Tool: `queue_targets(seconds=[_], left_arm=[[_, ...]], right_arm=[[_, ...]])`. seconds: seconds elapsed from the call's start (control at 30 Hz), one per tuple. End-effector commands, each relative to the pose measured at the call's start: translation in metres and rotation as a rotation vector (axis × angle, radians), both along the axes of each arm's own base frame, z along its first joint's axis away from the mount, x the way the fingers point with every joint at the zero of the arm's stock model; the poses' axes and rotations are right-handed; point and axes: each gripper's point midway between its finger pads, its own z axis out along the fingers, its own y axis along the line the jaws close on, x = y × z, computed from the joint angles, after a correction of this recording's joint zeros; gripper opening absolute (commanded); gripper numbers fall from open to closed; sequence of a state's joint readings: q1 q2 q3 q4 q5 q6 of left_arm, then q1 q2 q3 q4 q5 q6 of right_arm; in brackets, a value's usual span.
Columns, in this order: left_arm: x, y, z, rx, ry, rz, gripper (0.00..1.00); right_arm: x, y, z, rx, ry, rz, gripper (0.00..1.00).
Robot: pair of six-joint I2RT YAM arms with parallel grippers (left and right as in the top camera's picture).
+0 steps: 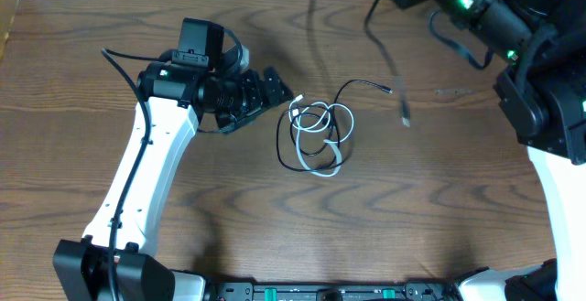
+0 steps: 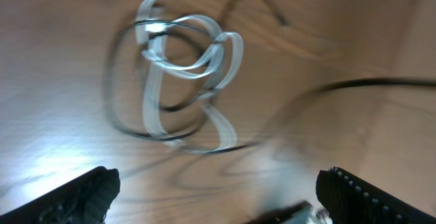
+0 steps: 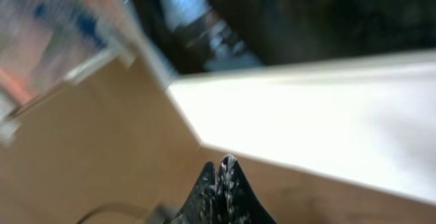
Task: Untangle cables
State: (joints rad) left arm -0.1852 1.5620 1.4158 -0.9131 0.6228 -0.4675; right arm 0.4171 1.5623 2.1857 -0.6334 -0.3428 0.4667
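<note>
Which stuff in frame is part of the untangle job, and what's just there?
Job:
- flat white cable looped in the tangle
- thin black cable looped around it
- second thin black cable with a plug end, right of the tangle
- open left gripper, facing the tangle

Just there:
- thick black wire along the white left arm
- brown wooden table

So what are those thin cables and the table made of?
The white cable looks like smooth, slightly glossy plastic sheathing, flat like a ribbon and bending in soft loops. The black cable tangled with it is probably matte plastic or rubber, thin and limp. The table is wood or wood-look laminate, brown with clear grain; I cannot tell which.
</note>
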Motion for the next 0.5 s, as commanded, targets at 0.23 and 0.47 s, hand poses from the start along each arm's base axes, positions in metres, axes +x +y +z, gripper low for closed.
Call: queue_targets(seconds=[0.23,0.47], left_arm=[[0.008,-0.013,0.06,-0.16,-0.295,-0.164,0.98],[0.007,0.006,0.118,-0.175,-0.503,-0.104,0.98]], right_arm=[[-0.02,-0.004,-0.013,-0.013,0.086,0.101,0.01],[-0.028,-0.006,-0.027,-0.024,0.159,0.173,0.01]])
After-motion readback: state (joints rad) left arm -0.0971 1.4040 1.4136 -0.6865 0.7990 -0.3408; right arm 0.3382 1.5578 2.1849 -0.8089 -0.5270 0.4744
